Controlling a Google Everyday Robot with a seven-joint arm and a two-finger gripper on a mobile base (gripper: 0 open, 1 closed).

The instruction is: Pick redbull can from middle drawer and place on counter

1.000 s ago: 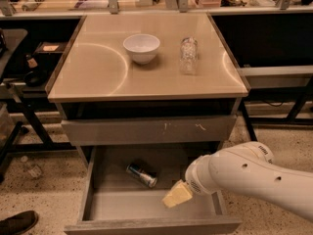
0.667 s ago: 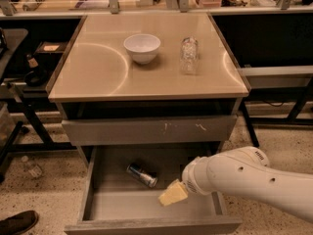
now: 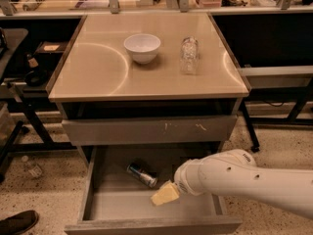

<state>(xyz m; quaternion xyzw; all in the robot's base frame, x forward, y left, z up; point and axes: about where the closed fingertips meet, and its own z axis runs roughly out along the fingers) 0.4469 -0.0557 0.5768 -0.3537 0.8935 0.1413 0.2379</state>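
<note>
The redbull can (image 3: 142, 174) lies on its side on the grey floor of the middle drawer (image 3: 122, 207), which is pulled out wide, and it sits left of centre toward the back. My gripper (image 3: 165, 194) hangs inside the drawer at the end of the white arm (image 3: 244, 180) that reaches in from the right. Its yellowish tip is just right of and in front of the can, a short gap away. The beige counter (image 3: 98, 77) tops the cabinet above.
A white bowl (image 3: 142, 47) and a clear bottle (image 3: 189, 55) stand on the counter's far half. The closed drawer front with white scuffs (image 3: 146, 129) overhangs the open drawer. On the floor are a small bottle (image 3: 32, 166) at the left and a dark shoe (image 3: 17, 223).
The arm and gripper have shifted a little to the left, closer to the can. The can, bowl and bottle have not moved.
</note>
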